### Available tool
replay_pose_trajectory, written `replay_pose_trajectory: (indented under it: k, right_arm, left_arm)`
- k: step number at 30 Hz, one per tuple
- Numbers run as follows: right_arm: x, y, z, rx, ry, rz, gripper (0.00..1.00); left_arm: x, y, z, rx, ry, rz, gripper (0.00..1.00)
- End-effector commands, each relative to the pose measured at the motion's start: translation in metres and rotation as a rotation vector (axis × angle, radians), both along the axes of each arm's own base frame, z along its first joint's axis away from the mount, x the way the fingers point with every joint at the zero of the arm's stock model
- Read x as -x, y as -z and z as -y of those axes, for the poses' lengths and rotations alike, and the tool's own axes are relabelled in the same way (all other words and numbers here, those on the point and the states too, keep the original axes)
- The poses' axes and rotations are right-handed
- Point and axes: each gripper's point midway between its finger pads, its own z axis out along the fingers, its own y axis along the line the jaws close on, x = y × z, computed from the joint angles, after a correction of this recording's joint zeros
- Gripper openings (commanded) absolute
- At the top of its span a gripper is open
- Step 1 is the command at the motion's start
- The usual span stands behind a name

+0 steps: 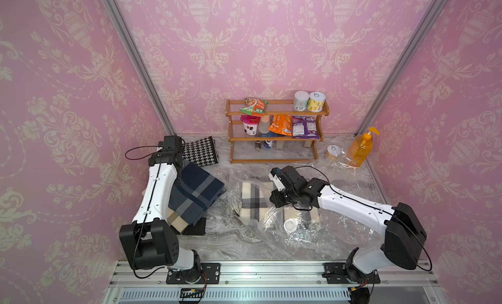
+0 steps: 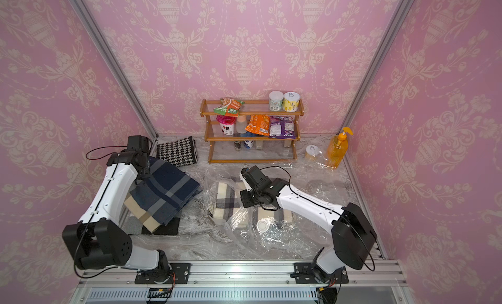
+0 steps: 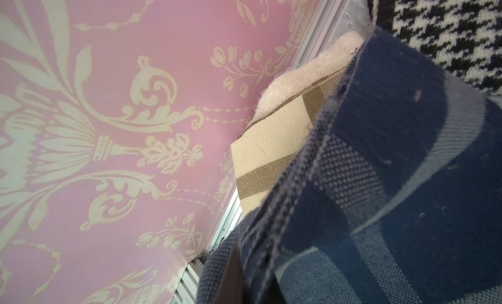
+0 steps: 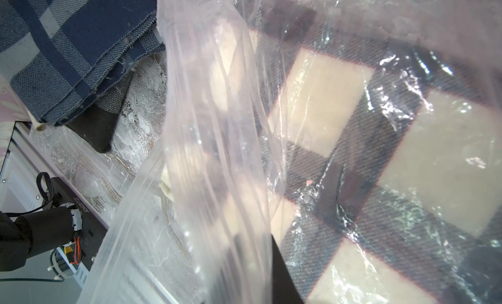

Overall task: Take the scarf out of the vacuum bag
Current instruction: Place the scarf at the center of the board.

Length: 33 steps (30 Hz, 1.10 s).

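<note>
Now, scarf (image 1: 254, 199): inside bag (image 1: 298, 241), just under right jaws
Right jaws: pinching bag film
Left jaws: clamping blue scarf (image 1: 198, 191)

Cream-grey checked scarf (image 1: 254, 199), clear vacuum bag (image 1: 298, 238), navy plaid cloth (image 1: 198, 192)

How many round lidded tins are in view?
3: green tin and yellow tin on the rack, top shelf; third tin on the table beside the pump bottle. Others may hide behind the snack bags.
</note>
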Motion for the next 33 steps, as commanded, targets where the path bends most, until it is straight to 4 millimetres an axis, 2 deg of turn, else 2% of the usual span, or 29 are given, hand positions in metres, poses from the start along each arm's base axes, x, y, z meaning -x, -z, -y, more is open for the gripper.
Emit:
replay_pose_trajectory:
  k: [1, 5, 7, 12, 14, 16, 17, 18, 20, 26, 28, 33]
  right_arm:
    - [-0.004, -0.009, -0.011, -0.027, -0.023, 0.013, 0.18]
    - [-0.005, -0.010, -0.013, -0.034, -0.030, 0.009, 0.17]
    - [-0.004, -0.010, -0.013, -0.034, -0.029, 0.011, 0.17]
    - [-0.001, -0.011, -0.007, -0.027, -0.022, 0.018, 0.17]
    - [0.000, -0.011, -0.005, -0.026, -0.019, 0.020, 0.17]
    - [0.001, -0.009, -0.003, -0.021, -0.017, 0.018, 0.17]
    - [0.002, -0.009, -0.002, -0.021, -0.016, 0.017, 0.17]
    - [0.003, -0.008, -0.002, -0.019, -0.017, 0.015, 0.17]
    - [0.003, -0.009, -0.001, -0.018, -0.015, 0.015, 0.17]
    - [0.002, -0.016, -0.001, -0.023, -0.017, 0.023, 0.17]
    - [0.003, -0.017, 0.000, -0.018, -0.017, 0.025, 0.17]
    - [0.004, -0.016, 0.002, -0.008, -0.010, 0.020, 0.17]
  left_arm:
    - [-0.010, 0.000, -0.004, 0.088, -0.043, 0.062, 0.00]
    - [-0.005, 0.020, -0.024, 0.107, -0.104, -0.007, 0.00]
    - [-0.005, 0.031, -0.025, 0.139, -0.116, -0.030, 0.00]
    - [-0.003, 0.035, -0.026, 0.144, -0.128, -0.053, 0.00]
    - [-0.003, 0.033, -0.026, 0.152, -0.127, -0.039, 0.19]
    - [-0.003, 0.031, -0.026, 0.153, -0.127, -0.035, 0.60]
    - [-0.004, 0.031, -0.025, 0.160, -0.124, -0.033, 0.72]
    - [-0.005, 0.031, -0.023, 0.171, -0.122, -0.031, 0.77]
    - [-0.004, 0.029, -0.022, 0.179, -0.125, -0.021, 0.98]
    - [-0.006, 0.010, -0.008, 0.233, -0.085, 0.080, 0.99]
    - [-0.012, 0.005, 0.013, 0.334, -0.015, 0.136, 0.99]
    - [-0.025, -0.002, 0.083, 0.590, 0.167, 0.227, 0.99]
